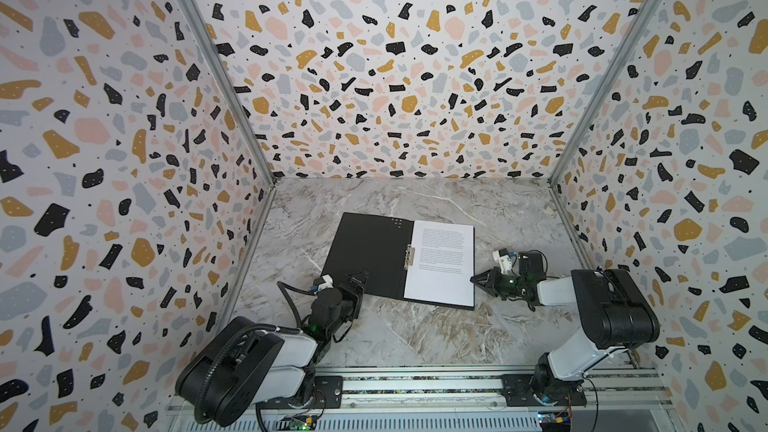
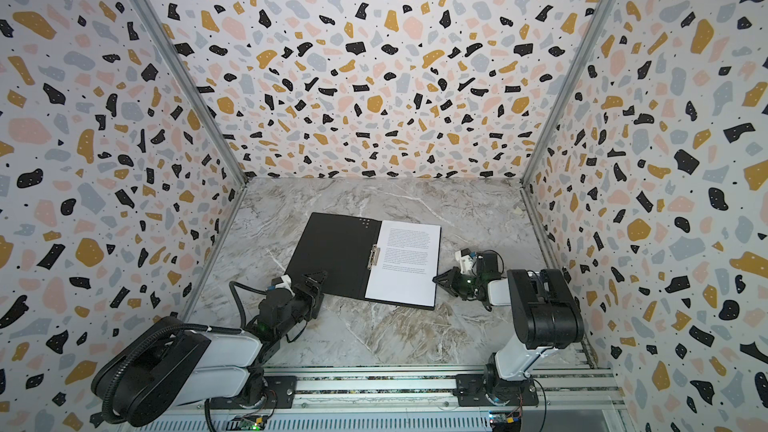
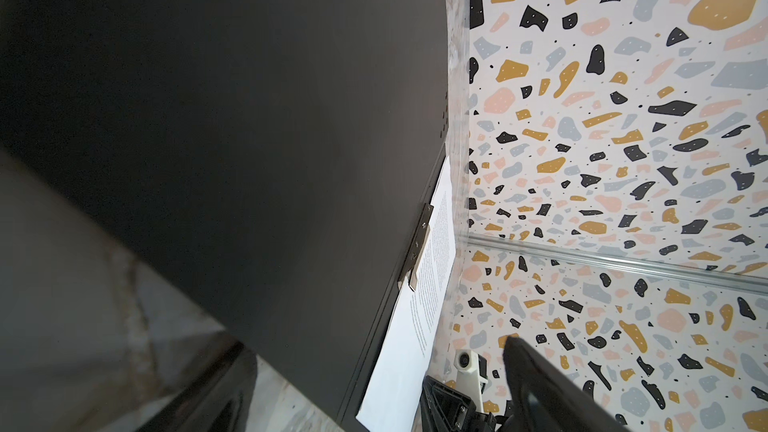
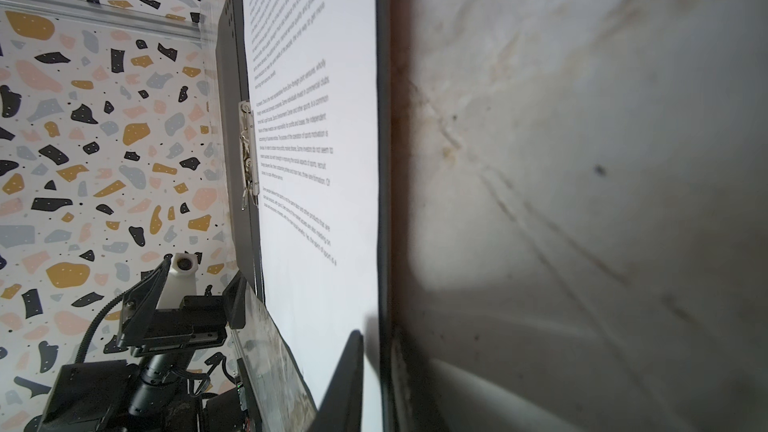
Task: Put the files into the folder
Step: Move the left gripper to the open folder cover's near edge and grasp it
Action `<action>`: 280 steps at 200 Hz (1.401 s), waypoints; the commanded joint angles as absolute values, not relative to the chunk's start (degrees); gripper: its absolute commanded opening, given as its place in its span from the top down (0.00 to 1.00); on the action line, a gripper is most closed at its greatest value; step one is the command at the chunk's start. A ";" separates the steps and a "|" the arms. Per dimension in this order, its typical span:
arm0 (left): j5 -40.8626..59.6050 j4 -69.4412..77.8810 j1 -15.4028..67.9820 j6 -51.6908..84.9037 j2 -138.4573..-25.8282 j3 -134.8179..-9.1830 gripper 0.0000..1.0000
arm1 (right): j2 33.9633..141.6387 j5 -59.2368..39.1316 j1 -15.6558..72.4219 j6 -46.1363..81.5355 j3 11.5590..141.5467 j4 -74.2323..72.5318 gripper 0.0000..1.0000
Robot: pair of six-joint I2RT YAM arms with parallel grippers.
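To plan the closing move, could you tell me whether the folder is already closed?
No, the folder lies open, black inside facing up, with a printed sheet on its right half.

Near corner of the folder (image 1: pixel 365 251) behind the left pincer (image 1: pixel 356 280) (print on the sheet (image 1: pixel 442 263) illegibly small in both top views)

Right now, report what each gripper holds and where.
The left gripper is open at the near left corner of the folder, holding nothing. The right gripper touches its right edge by the printed sheet; whether it pinches there cannot be told.
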State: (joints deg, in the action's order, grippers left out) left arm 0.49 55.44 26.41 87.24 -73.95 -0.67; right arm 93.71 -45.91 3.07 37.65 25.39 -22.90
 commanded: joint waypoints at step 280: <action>-2.78 63.88 26.67 69.61 -82.75 -4.40 0.87 | 96.59 -36.43 6.78 35.16 28.94 -9.93 0.82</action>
State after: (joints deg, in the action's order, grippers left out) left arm -0.71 76.27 26.41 78.17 -89.86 -1.34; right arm 94.15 -43.22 6.39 36.60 29.21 -17.93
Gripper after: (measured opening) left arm 0.129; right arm 0.171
